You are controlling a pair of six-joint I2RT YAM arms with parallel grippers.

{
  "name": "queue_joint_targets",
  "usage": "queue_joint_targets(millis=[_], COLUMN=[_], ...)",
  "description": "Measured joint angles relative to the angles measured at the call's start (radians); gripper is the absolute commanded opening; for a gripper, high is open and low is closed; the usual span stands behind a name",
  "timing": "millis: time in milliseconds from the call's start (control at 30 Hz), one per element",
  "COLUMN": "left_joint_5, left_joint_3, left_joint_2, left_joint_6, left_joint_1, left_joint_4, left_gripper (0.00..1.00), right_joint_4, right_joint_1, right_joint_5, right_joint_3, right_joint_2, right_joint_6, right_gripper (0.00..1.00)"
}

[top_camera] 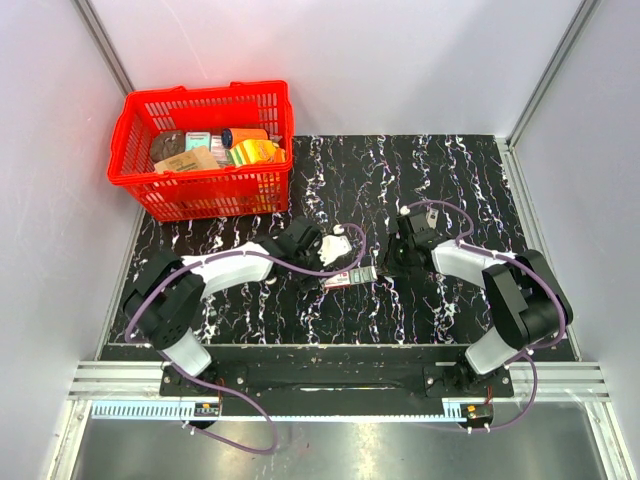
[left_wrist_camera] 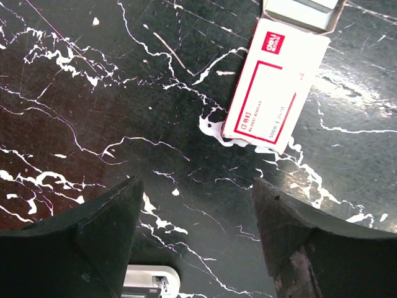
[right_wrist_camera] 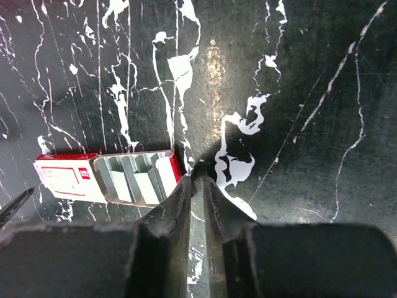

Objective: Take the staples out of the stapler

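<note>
The stapler does not show clearly in any view. No loose strip of staples shows. My left gripper (top_camera: 325, 250) hovers low over the table, open and empty (left_wrist_camera: 195, 186). A flat red-and-white staple packet (left_wrist_camera: 276, 93) lies ahead of it to the right, also seen in the top view (top_camera: 345, 279). Its tray (right_wrist_camera: 133, 179) is slid out with several staple strips in it. My right gripper (top_camera: 392, 262) is shut to a thin slit, tips on the table at the tray's corner (right_wrist_camera: 198, 180). I see nothing between its fingers.
A red basket (top_camera: 135, 170) full of small goods stands at the back left. A white piece with a small screw (left_wrist_camera: 149, 282) shows at the bottom edge of the left wrist view, under the left finger. The black marbled table (top_camera: 460, 190) lies between metal rails.
</note>
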Motion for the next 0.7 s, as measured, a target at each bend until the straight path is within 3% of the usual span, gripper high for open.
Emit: queue_joint_targets(millis=[700], left_joint_5=[-0.067], left_joint_3=[0.000], left_joint_2=[0.045], left_joint_6=[0.016], left_joint_1=[-0.024], left_joint_4=[0.023], left_gripper=[0.74], right_joint_4=[0.046], right_joint_1=[-0.034], right_joint_5=[-0.045], right_joint_3=[-0.042], right_joint_2=[-0.019], right_joint_6=[0.022], right_gripper=[0.20])
